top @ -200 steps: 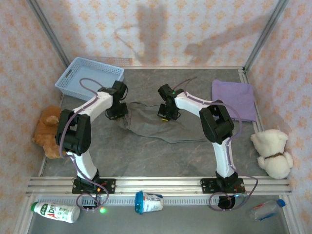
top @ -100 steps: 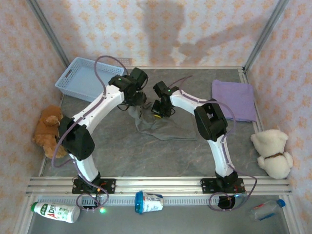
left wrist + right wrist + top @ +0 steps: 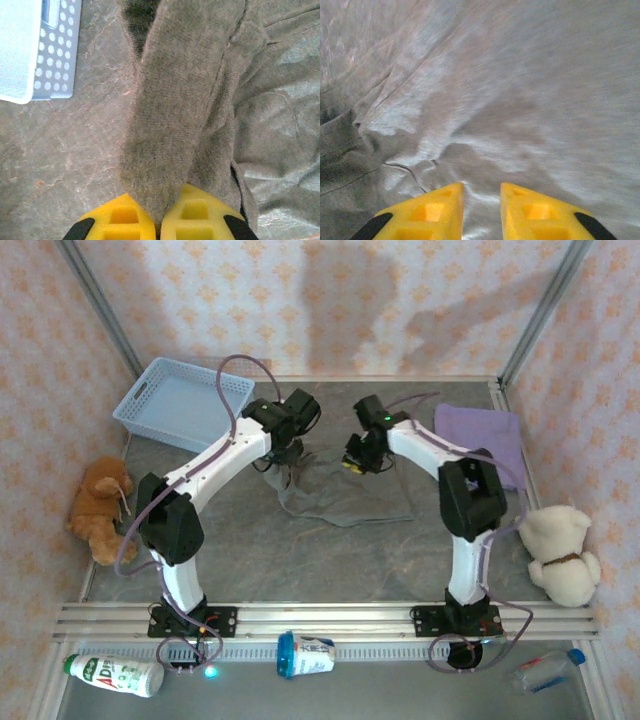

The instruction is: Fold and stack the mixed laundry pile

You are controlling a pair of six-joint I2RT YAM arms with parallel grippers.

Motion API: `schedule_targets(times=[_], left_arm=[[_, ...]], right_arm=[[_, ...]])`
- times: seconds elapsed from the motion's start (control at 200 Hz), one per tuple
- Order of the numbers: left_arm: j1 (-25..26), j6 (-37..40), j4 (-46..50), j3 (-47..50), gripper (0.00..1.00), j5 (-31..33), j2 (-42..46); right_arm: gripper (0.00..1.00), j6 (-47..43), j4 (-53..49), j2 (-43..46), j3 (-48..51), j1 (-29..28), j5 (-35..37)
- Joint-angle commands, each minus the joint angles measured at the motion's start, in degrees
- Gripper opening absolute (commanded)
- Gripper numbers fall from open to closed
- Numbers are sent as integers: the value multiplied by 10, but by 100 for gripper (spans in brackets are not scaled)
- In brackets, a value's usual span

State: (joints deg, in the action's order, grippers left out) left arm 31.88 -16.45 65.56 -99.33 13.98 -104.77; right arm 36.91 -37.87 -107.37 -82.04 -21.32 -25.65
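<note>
Grey cloth is the work in hand: the grey top (image 3: 345, 498) lies rumpled mid-desk (image 3: 250, 560), partly doubled over, so this looks like the folding of garment 2. The lavender T-shirt (image 3: 482, 440) sits folded flat at the far right edge, well apart. The left end effector (image 3: 159, 220) is pinched tight on a raised ridge of the top's left side. The right end effector (image 3: 482, 207) hovers low over the top's right part, a narrow gap between its pads and nothing in it. Next, I judge, the left should carry its edge across, lay it flat and let go, while the right needs a fresh hold.
</note>
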Motion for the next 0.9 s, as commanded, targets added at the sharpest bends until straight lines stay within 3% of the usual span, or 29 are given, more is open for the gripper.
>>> schedule_targets(times=[0.0, 0.14, 0.42, 0.896], left_arm=[[0, 19, 29, -27, 0, 53, 3], [0, 30, 43, -46, 0, 56, -2], [36, 23, 79, -119, 0, 52, -43], [149, -63, 161, -379, 0, 2, -263]], right_arm=[[29, -38, -34, 39, 60, 39, 36], [37, -76, -45, 43, 101, 82, 58], [35, -60, -11, -7, 129, 86, 35], [29, -52, 10, -12, 153, 86, 25]])
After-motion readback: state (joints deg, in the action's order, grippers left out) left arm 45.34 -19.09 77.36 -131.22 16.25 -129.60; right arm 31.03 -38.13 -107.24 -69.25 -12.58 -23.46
